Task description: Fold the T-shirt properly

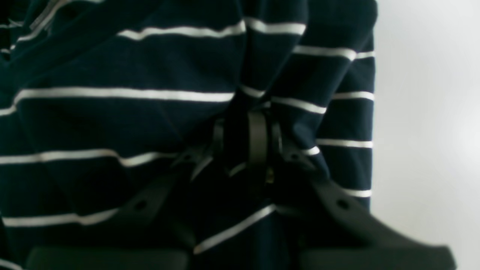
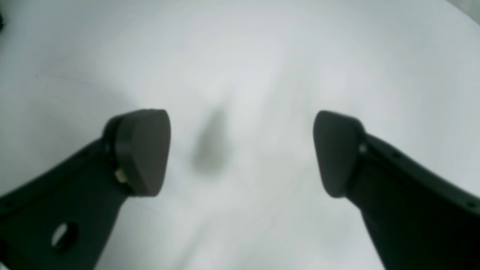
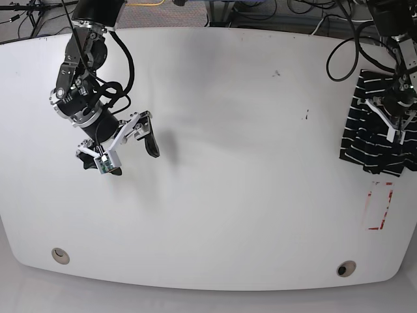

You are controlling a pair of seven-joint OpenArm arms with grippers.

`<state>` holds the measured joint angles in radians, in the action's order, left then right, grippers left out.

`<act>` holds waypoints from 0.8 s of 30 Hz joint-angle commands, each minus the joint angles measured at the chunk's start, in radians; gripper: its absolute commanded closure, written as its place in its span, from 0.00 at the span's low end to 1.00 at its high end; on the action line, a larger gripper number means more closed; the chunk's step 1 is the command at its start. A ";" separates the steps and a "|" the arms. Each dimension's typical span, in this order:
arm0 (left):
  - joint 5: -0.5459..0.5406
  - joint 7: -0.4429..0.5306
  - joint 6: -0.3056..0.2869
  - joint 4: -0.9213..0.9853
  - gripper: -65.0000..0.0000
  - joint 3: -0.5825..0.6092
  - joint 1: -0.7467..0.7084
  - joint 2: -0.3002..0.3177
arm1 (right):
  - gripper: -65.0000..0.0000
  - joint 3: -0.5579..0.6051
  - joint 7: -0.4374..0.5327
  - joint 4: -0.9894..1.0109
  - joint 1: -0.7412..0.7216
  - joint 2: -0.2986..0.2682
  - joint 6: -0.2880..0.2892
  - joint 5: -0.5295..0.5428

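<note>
While the T-shirt (image 3: 376, 124) lies bunched at the tabletop (image 3: 228, 163) edge, no neat fold yet, left pincer (image 1: 245, 138) is pinched tight on its cloth and right pincer (image 2: 242, 152), far from the shirt, gapes wide, holding nothing.

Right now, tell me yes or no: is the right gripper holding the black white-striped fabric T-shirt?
No. In the right wrist view the right gripper stands wide open over the bare white table, with no T-shirt between its fingertips.
</note>
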<state>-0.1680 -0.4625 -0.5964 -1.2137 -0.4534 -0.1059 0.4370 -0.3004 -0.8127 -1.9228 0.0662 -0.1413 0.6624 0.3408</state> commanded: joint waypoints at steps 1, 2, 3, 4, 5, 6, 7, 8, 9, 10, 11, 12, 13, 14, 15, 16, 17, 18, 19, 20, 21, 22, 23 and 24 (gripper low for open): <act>0.095 -0.130 -0.012 0.018 0.90 -0.006 -0.021 0.012 | 0.11 -0.001 0.025 -0.022 0.005 -0.008 0.006 0.013; 0.095 -0.130 -0.017 0.016 0.90 -0.012 -0.019 0.012 | 0.11 -0.001 0.025 -0.022 0.007 -0.007 0.006 0.013; 0.095 -0.130 -0.023 0.013 0.90 -0.025 -0.018 0.012 | 0.11 -0.001 0.025 -0.022 0.011 -0.007 0.006 0.013; 0.098 -0.134 -0.026 0.002 0.90 -0.037 -0.019 0.013 | 0.11 -0.001 0.025 -0.022 0.019 -0.007 0.006 0.013; 0.100 -0.138 -0.029 -0.010 0.90 -0.045 -0.019 0.013 | 0.11 -0.001 0.025 -0.022 0.021 -0.007 0.006 0.011; 0.103 -0.160 -0.029 -0.041 0.90 -0.060 -0.021 0.015 | 0.11 -0.001 0.026 -0.020 0.027 -0.007 0.006 0.008; 0.103 -0.189 -0.030 -0.073 0.90 -0.072 -0.022 0.021 | 0.11 -0.001 0.026 -0.020 0.027 -0.007 0.006 0.005; 0.101 -0.213 -0.035 -0.102 0.90 -0.081 -0.025 0.026 | 0.11 -0.004 0.026 -0.020 0.028 -0.007 0.006 0.005; 0.098 -0.244 -0.043 -0.142 0.90 -0.091 -0.036 0.030 | 0.11 -0.004 0.026 -0.019 0.030 -0.007 0.006 0.004; 0.097 -0.266 -0.050 -0.179 0.90 -0.097 -0.044 0.030 | 0.11 -0.006 0.026 -0.019 0.031 -0.008 0.006 0.004; 0.097 -0.285 -0.059 -0.220 0.90 -0.104 -0.050 0.027 | 0.11 -0.006 0.026 -0.019 0.040 -0.010 0.006 0.004; 0.097 -0.301 -0.067 -0.266 0.90 -0.112 -0.054 0.027 | 0.11 -0.006 0.028 -0.019 0.045 -0.011 0.006 0.004; 0.097 -0.310 -0.070 -0.306 0.90 -0.114 -0.059 0.026 | 0.11 -0.006 0.029 -0.019 0.050 -0.013 0.006 0.004; 0.097 -0.321 -0.072 -0.361 0.90 -0.115 -0.062 0.023 | 0.11 -0.006 0.036 -0.020 0.053 -0.013 0.006 0.004; 0.097 -0.330 -0.072 -0.409 0.90 -0.109 -0.061 0.009 | 0.11 -0.006 0.046 -0.022 0.059 -0.013 0.001 0.002; 0.097 -0.339 -0.072 -0.443 0.90 -0.104 -0.059 -0.008 | 0.12 -0.006 0.056 -0.022 0.062 -0.013 -0.002 0.002; 0.098 -0.350 -0.072 -0.489 0.90 -0.097 -0.056 -0.027 | 0.12 -0.006 0.071 -0.022 0.063 -0.013 -0.003 0.001; 0.100 -0.358 -0.072 -0.518 0.90 -0.091 -0.054 -0.042 | 0.12 -0.006 0.082 -0.020 0.067 -0.013 -0.003 -0.001; 0.101 -0.364 -0.072 -0.550 0.90 -0.081 -0.053 -0.057 | 0.12 -0.006 0.095 -0.017 0.071 -0.013 -0.003 -0.009; 0.103 -0.367 -0.070 -0.596 0.90 -0.058 -0.048 -0.085 | 0.12 -0.006 0.122 -0.016 0.077 -0.014 -0.005 -0.035; 0.103 -0.365 -0.069 -0.611 0.90 -0.045 -0.044 -0.097 | 0.12 -0.006 0.137 -0.016 0.080 -0.014 -0.005 -0.052; 0.104 -0.362 -0.056 -0.641 0.90 -0.012 -0.027 -0.120 | 0.12 -0.006 0.177 -0.014 0.086 -0.011 -0.005 -0.095; 0.104 -0.356 -0.038 -0.656 0.90 0.015 -0.013 -0.140 | 0.12 -0.006 0.217 -0.013 0.094 -0.008 -0.005 -0.138; 0.104 -0.345 -0.018 -0.662 0.90 0.037 -0.005 -0.154 | 0.12 -0.006 0.249 -0.011 0.100 -0.007 -0.005 -0.173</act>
<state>-0.0719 -0.8204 -0.6483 -1.8442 -0.4408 -0.1299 0.2981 -0.3016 -0.6331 -1.9217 0.1608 -0.1440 0.6586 0.2081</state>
